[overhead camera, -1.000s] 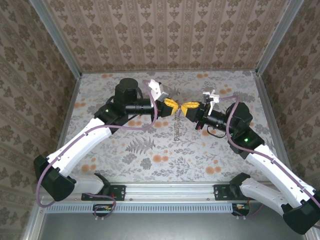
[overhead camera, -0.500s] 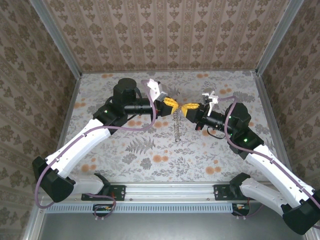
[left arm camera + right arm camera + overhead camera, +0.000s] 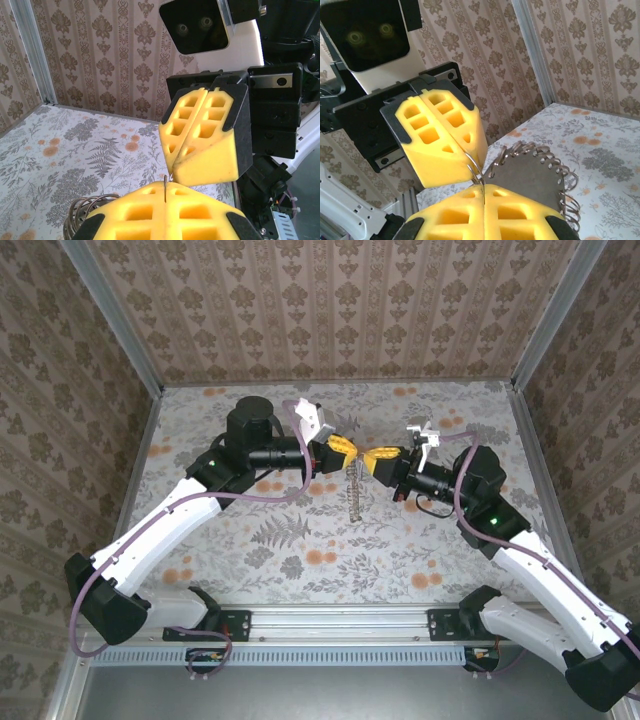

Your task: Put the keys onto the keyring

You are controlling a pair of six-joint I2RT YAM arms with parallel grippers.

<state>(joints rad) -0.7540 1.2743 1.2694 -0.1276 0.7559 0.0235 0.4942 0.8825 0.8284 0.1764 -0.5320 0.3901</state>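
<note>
1. Centrally, the keyring [image 3: 474,169] is a thin wire arc spanning the small gap where the two sets of yellow fingertips meet above the table [image 3: 250,540]. In the top view that spot is mid-table, slightly toward 12 o'clock.
2. From that spot the keys [image 3: 353,492] trail as a jagged chain toward 6 o'clock, so their long axis runs 12 to 6, across the line joining the arms. In the right wrist view they fan out toward 3 o'clock of the wire. They look strung on it, though I cannot tell whether every key is.
3. At 9 o'clock of the ring, the left gripper [image 3: 345,450] has its jaws pressed together, and the wire enters the seam between its pads.
4. At 3 o'clock, the right gripper [image 3: 375,457] is clamped the same way, with the wire running out of its closed tips at 12 o'clock in its own wrist view.
5. Neither arm is nearer, since both pinch the ring tip to tip. My judgement is that the coming move depends on one arm holding the wire steady while the chain below slides along it.
</note>
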